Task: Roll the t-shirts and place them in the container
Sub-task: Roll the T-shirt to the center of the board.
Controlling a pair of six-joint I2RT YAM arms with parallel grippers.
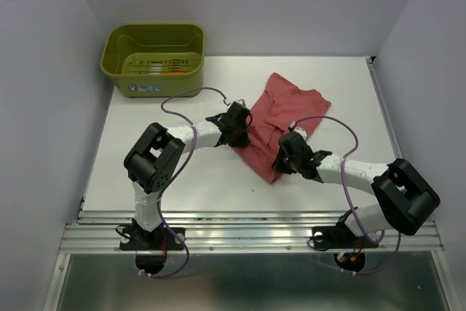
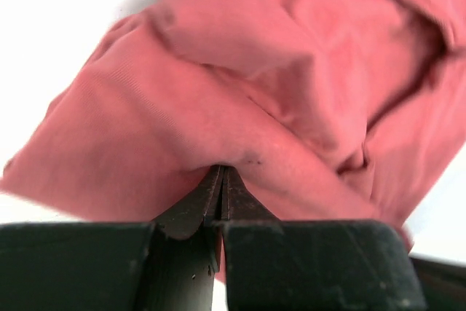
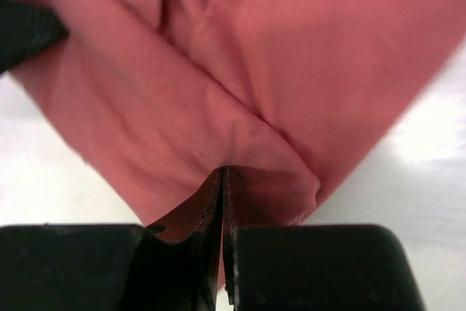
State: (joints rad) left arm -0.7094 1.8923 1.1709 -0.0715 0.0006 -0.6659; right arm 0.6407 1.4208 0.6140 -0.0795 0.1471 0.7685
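From above, the one shirt [image 1: 290,111] that can be made out lies loose and creased on the table [image 1: 182,180], to the right of the tub [image 1: 155,84] and nearer the arms than it. Its end farthest from the tub narrows to a folded strip, but no roll shows in it. The left gripper [image 1: 240,133] sits at the shirt's edge facing the tub, and the right gripper [image 1: 285,155] sits on the side away from the tub, near that narrow end. A slim orange streak [image 1: 172,73] lies inside the tub, too small to say whether it is a rolled shirt. In the left wrist view, the left gripper [image 2: 222,174] has its jaws pressed nearly together with a ridge of shirt [image 2: 218,85] pinched between the tips. The cloth bunches up from the nip and spreads away in soft folds over the white table. In the right wrist view, the right gripper [image 3: 223,174] is likewise closed tight on a doubled fold of shirt [image 3: 306,56], and the fabric rises from the tips in a thick crease. By my reading, the work on this shirt is at its start: both grippers have hold of the near edge, which suits a first fold or turn. The rolling itself is not yet done, and the body of the shirt, towards the far side level with the tub, lies unrolled.
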